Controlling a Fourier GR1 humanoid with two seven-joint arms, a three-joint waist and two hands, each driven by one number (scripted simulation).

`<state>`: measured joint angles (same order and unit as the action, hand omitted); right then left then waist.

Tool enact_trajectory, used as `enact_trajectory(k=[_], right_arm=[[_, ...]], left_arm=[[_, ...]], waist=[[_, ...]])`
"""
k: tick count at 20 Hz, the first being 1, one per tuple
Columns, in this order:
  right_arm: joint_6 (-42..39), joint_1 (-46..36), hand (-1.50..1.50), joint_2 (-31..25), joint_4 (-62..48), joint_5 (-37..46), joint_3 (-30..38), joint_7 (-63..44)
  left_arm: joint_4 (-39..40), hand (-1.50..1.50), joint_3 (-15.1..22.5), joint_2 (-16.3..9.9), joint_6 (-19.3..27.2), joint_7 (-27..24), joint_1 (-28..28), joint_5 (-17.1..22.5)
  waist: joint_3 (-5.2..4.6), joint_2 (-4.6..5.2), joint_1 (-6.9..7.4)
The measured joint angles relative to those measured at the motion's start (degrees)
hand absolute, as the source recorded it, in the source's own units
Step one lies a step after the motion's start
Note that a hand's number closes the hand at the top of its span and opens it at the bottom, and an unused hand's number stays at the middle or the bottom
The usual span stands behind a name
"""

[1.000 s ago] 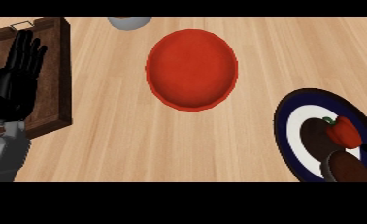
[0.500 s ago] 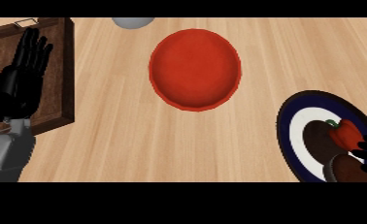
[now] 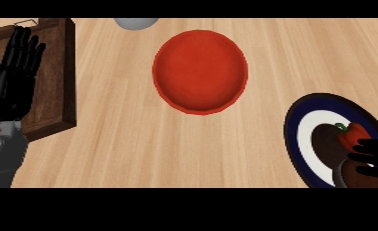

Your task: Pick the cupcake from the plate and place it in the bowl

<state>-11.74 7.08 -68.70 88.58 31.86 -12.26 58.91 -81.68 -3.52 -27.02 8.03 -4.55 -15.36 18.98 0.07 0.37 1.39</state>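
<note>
The cupcake (image 3: 362,175) is sitting at the lower right edge of the frame, on the plate (image 3: 304,125) with the dark blue rim and white centre; it is showing as a dark brown mound cut off by the frame's edge, so its long axis and the way it is pointing cannot be told. Just above it on the same plate a red pepper (image 3: 353,132) with a green stem is lying, stem toward the upper left. The red bowl (image 3: 200,71) is standing in the upper middle of the frame, well apart from the plate, looking taller than wide and holding nothing. Everything is resting on a light wooden counter (image 3: 148,145) whose grain is running up and down the picture; a dark wooden tray (image 3: 59,85) is lying at the left edge, and a grey rounded object (image 3: 136,23) is peeking in at the top, left of the bowl. The right hand (image 3: 367,152) is showing only as black fingers at the right edge, lying over the cupcake's top — whether they are curling round it or merely touching it cannot be told. The left hand (image 3: 18,75) is resting over the tray at the left edge, fingers straight, slightly apart and pointing up — holding nothing.
</note>
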Motion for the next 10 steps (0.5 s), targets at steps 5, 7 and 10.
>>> enact_trajectory(k=[5,7,10], right_arm=[[1.1,-2.5,-1.50,1.6,-1.6,2.4,-3.3,0.3],[1.5,-3.3,-1.50,2.7,-2.5,3.5,-4.6,0.2],[1.8,-5.2,-1.50,4.0,-4.5,4.9,-5.9,0.2]], left_arm=[[-0.3,0.00,-0.3,0.7,-0.1,-0.6,1.2,-1.0],[-0.1,0.00,-0.5,0.8,0.1,0.1,0.4,-1.5],[-0.6,0.00,0.0,2.2,0.7,0.2,0.6,-2.5]], waist=[[-0.04,-0.18,-0.43],[-0.03,-0.20,-0.68],[-0.04,-0.24,-0.77]])
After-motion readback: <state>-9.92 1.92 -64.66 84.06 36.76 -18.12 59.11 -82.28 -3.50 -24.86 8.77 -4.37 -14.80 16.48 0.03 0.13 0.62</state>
